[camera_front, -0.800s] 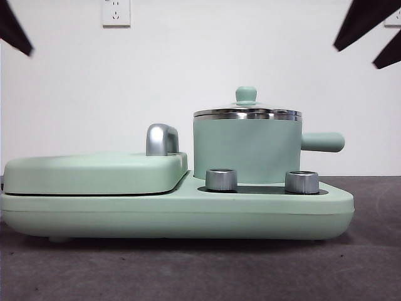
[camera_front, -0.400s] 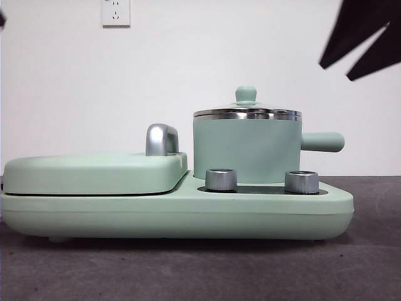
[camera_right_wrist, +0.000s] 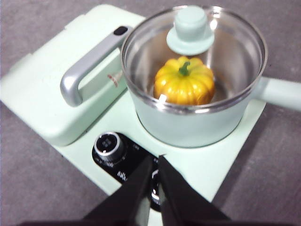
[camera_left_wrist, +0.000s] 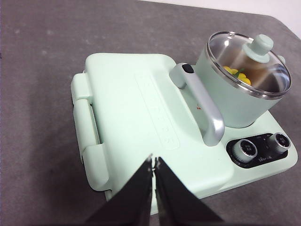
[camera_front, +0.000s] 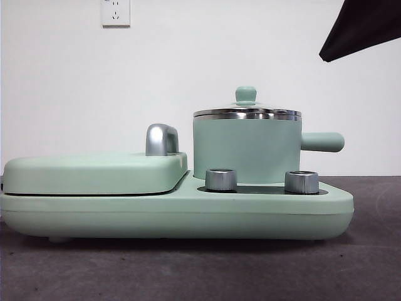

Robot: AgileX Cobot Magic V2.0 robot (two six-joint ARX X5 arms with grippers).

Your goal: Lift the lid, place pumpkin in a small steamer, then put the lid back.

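The small steamer (camera_front: 247,149) stands on the right half of the mint-green appliance, its stubby handle pointing right. The lid (camera_right_wrist: 190,35) rests on its steel rim, mint knob up. Through the glass the yellow-orange pumpkin (camera_right_wrist: 184,81) sits inside the pot, green stem up; the left wrist view shows only a bit of pumpkin (camera_left_wrist: 235,74). My right gripper (camera_right_wrist: 155,162) is shut and empty, above the control knobs in front of the steamer. My left gripper (camera_left_wrist: 153,162) is shut and empty, above the flat cover's near edge. One dark arm tip (camera_front: 363,28) shows at the front view's top right.
The large hinged cover (camera_front: 94,172) with its chrome handle (camera_front: 161,139) fills the appliance's left half. Two steel dials (camera_front: 221,179) sit in front of the steamer. Grey table surface (camera_front: 200,269) surrounds the appliance; a white wall with an outlet (camera_front: 116,11) is behind.
The black tip at the top left of the front view has left the picture. The arm at the top right has closed its gripper, its two jaw tips now a single dark shape.
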